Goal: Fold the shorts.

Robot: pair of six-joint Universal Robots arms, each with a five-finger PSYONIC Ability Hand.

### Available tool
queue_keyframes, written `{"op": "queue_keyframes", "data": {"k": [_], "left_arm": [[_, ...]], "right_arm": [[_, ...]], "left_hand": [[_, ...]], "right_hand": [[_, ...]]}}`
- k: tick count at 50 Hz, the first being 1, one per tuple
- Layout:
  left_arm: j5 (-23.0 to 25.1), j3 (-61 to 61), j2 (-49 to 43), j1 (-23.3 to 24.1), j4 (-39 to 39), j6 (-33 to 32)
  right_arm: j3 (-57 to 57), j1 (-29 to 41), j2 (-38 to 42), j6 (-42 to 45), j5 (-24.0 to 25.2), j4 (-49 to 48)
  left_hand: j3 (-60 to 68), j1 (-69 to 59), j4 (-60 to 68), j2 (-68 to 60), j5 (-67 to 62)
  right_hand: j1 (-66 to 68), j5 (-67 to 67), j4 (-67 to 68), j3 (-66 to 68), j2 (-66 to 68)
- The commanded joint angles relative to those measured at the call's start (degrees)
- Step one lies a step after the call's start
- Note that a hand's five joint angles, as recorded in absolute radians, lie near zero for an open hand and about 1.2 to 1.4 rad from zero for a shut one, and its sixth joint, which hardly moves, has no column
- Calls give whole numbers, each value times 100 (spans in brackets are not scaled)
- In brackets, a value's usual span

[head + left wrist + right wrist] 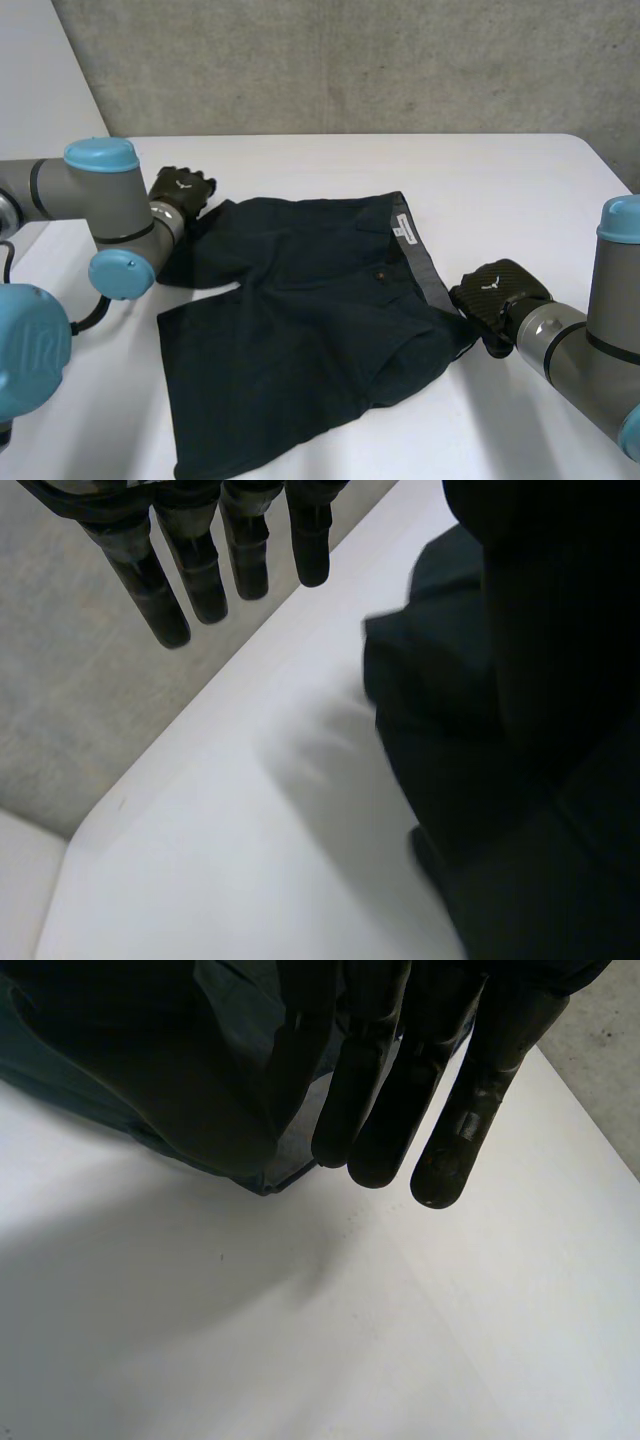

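Note:
The dark navy shorts [310,320] lie spread on the white table [500,190], with the grey-lined waistband [420,265] toward my right arm. My left hand [182,189] is at the far left corner of the shorts. Its fingers [205,575] hang straight above bare table, and the cloth [440,710] lies beside them without touching. My right hand [497,290] is at the near end of the waistband. There its straight fingers [385,1110] pinch a corner of the cloth [215,1120] against the thumb and hold that corner a little above the table.
Behind the table's far edge [350,136] stands a grey concrete wall [350,60]. Bare table [400,1340] shows below my right hand and to the right of the shorts. My left arm's wrist joints hang over bare table just left of the shorts.

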State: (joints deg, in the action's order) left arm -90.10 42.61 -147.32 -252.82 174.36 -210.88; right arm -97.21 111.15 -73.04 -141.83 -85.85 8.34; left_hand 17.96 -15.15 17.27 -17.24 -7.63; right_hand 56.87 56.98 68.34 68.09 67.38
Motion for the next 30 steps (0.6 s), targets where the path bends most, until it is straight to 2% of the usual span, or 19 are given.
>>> {"op": "queue_keyframes", "data": {"k": [1, 6, 7, 10, 11, 12, 15, 19, 22, 26, 29, 30], "left_arm": [[116, 704, 730, 66, -51, 47], [133, 1626, 1538, -48, -157, 380], [133, 1993, 1852, -118, -157, 607], [124, 2566, 2346, -189, -183, 1013], [124, 2942, 2652, -215, -200, 1327], [133, 3137, 2803, -215, -209, 1478], [142, 3952, 3382, -207, -201, 2014], [160, 4902, 4033, -128, -201, 2340], [160, 5388, 4394, -49, -192, 2368], [125, 6090, 4948, 354, -192, 2403], [107, 6329, 5116, 540, -209, 2403], [98, 6460, 5186, 654, -209, 2403]], "right_arm": [[44, 12, 0, -389, 24, -17], [44, 21, -35, -539, 51, -25], [9, 21, -61, -530, 94, -43], [-35, 3, -166, -486, 296, -69], [-96, -14, -280, -443, 540, -69], [-132, -14, -307, -425, 639, -69], [-281, -6, -395, -241, 1112, -78], [-483, -14, -369, 49, 1543, -148], [-597, 21, -317, 138, 1685, -367], [-773, 47, -107, 191, 1659, -1025], [-774, 21, 35, 191, 1598, -1317], [-756, 12, 87, 182, 1563, -1483]], "left_hand": [[-371, 90, -302, 299, 338], [-52, -229, 17, -20, 19], [16, -297, 85, -87, -49], [150, -431, 220, -222, -184], [151, -432, 220, -223, -184], [167, -448, 237, -239, -201], [402, -683, 471, -474, -435], [453, -734, 522, -525, -487], [454, -735, 523, -525, -487], [621, -902, 690, -693, -654], [638, -919, 708, -710, -672], [672, -953, 741, -744, -705]], "right_hand": [[2313, 1302, 1166, 1191, 1262], [2313, 1302, 1166, 1191, 1262], [954, -58, -194, -168, -97], [119, -893, -1029, -1003, -932], [-783, -1795, -1931, -1905, -1834], [-992, -2004, -2140, -2114, -2043], [-1246, -2258, -2393, -2368, -2297], [-1582, -2594, -2730, -2704, -2633], [-1683, -2695, -2831, -2805, -2735], [-1551, -2563, -2698, -2673, -2602], [-561, -1573, -1709, -1683, -1612], [675, -337, -472, -447, -376]]}}
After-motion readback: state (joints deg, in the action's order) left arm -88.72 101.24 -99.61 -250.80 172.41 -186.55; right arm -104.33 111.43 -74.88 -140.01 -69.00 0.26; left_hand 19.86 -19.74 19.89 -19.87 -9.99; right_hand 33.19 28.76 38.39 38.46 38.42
